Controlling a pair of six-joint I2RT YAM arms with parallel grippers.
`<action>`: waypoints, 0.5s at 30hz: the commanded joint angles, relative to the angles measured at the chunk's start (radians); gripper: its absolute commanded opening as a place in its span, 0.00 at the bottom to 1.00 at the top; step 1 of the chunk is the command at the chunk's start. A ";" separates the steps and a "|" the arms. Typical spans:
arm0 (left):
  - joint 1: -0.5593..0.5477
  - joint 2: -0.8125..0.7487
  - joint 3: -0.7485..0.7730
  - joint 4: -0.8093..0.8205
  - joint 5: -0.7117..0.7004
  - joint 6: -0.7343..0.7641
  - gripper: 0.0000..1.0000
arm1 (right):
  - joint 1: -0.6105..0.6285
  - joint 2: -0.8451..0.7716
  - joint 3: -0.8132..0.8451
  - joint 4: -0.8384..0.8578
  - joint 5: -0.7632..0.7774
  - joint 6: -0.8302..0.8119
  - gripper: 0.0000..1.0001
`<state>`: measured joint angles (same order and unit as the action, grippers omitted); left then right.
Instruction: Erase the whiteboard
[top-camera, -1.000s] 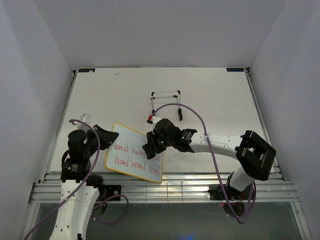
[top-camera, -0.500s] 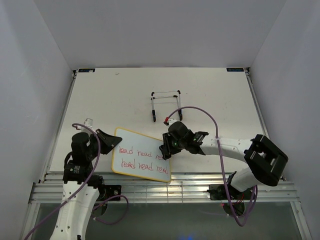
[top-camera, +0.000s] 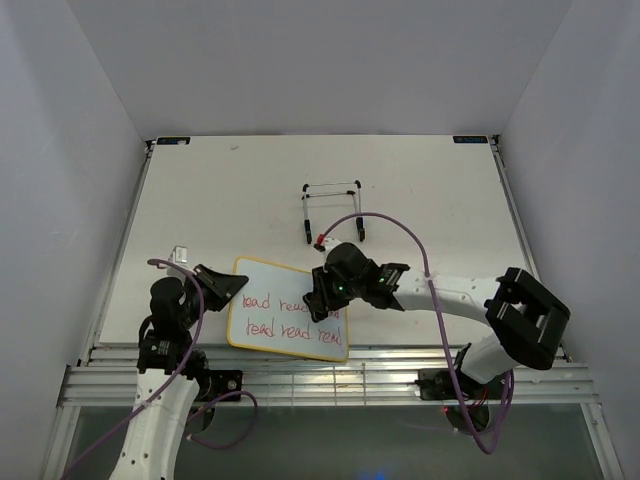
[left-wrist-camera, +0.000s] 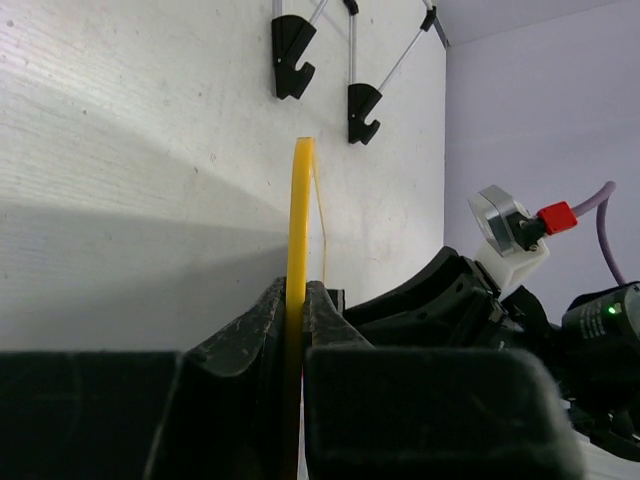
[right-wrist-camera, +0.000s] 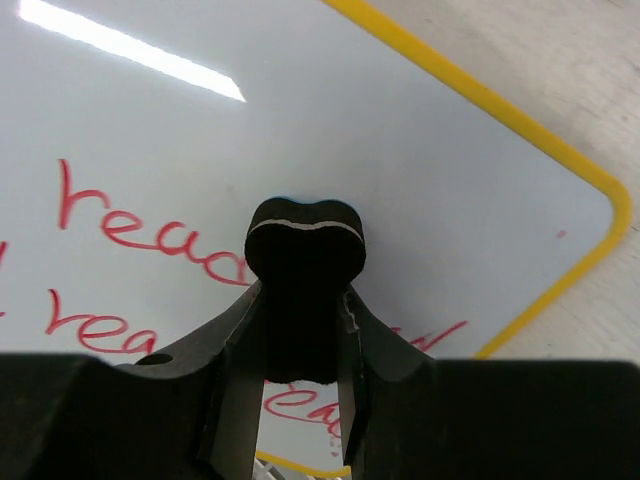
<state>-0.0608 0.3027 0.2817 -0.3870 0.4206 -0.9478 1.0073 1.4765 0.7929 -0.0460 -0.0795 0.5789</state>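
Since half a second earlier, our right gripper (top-camera: 318, 298) had slid leftward over the whiteboard (top-camera: 285, 312), which had itself crept slightly rightward. We held the small black bone-shaped eraser (right-wrist-camera: 305, 245) pinched between the right fingers, its rounded end over the glossy white face and its two rows of red handwriting. Our left gripper (left-wrist-camera: 297, 305) was clamped on the whiteboard's thin yellow frame at its left edge, seen edge-on from that wrist. The whiteboard lay near the front edge of the pale table (top-camera: 200, 190), with the thin wire stand (top-camera: 333, 207) well apart behind it.
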 joint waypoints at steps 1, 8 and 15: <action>-0.004 -0.010 -0.033 0.063 -0.013 -0.037 0.00 | 0.099 0.057 0.123 0.141 -0.094 0.058 0.08; -0.004 -0.027 -0.082 0.167 -0.023 -0.054 0.00 | 0.231 0.209 0.408 0.052 -0.011 0.065 0.08; -0.005 -0.022 -0.090 0.244 0.006 -0.052 0.00 | 0.280 0.335 0.589 -0.024 -0.002 0.039 0.08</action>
<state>-0.0574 0.2836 0.1844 -0.2363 0.3824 -0.9848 1.2530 1.7638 1.3151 -0.0902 -0.0483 0.5999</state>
